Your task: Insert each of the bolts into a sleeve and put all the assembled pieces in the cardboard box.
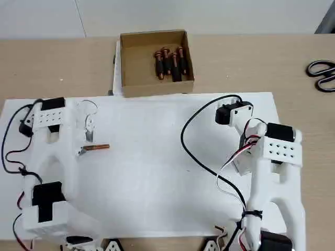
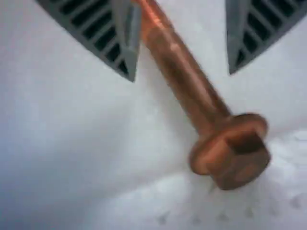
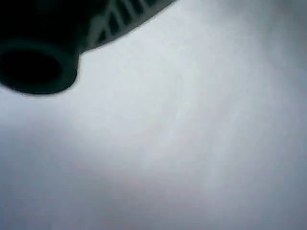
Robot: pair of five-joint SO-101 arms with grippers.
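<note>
Lying flat on the white sheet (image 1: 157,172), the copper hex-head bolt (image 2: 192,96) has its shank tip between the left gripper's (image 2: 181,72) wide-open, empty jaws, with its head pointing toward the left arm. The right gripper (image 1: 242,159), well apart, clasps a black tubular sleeve (image 3: 36,67). Beyond stands the brown cardboard box (image 1: 136,68).

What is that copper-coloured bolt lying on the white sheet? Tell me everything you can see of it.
The bolt looks like copper-coloured metal: a smooth round shaft ending in a flanged hexagonal head. It lies flat on the white sheet, with no sleeve on it. Its shaft end sits between the left gripper's open fingers, close against one.
</note>
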